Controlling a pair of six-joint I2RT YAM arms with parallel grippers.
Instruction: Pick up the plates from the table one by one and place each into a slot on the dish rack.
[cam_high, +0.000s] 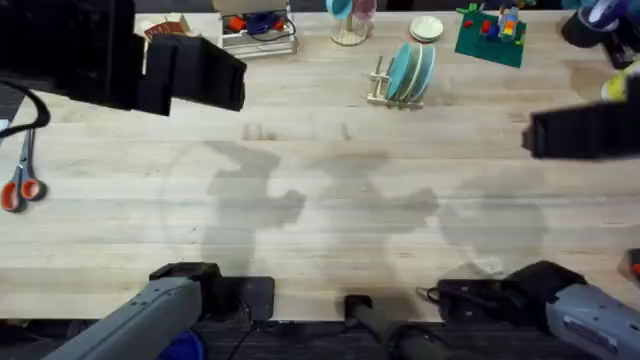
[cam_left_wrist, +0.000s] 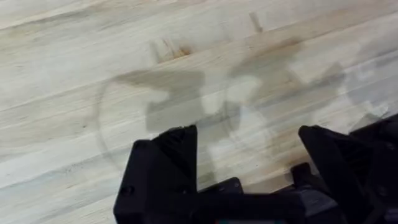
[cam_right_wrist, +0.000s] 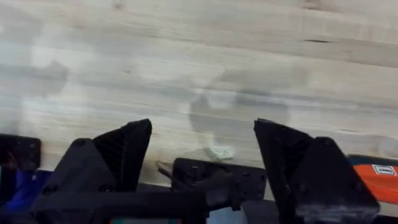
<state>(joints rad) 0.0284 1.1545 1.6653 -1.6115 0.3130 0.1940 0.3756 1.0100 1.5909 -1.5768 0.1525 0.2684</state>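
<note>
Toward the far edge of the table (cam_high: 320, 215), right of centre, I'm seeing the dish rack (cam_high: 392, 97) already holding the plates (cam_high: 410, 72): teal and light-blue ones standing on edge between the dowels, leaning a little, faces turned roughly along the far edge. I'm not finding any loose plate on the bare middle of the butcher block, so I'm judging the task as about done, unless the small pale round thing (cam_high: 427, 29) just behind the rack counts; I can't tell whether it is a plate.

Left gripper (cam_left_wrist: 249, 152) is hanging over bare wood, black fingers (cam_left_wrist: 168, 158) spread wide, nothing between them. Right gripper (cam_right_wrist: 202, 146) is likewise spread apart and empty, over bare wood near the right edge. Overhead, both arms are showing large and dark, raised high: the left one over the far left corner, the right one at the right edge.

The rack is lying far and away from both grippers; I'm judging the right arm the nearer one. Any next reach would be going forward toward the far edge, with the jaws turned across a plate's rim.

Scissors (cam_high: 20, 185) are lying at the left edge, well apart from everything.
</note>
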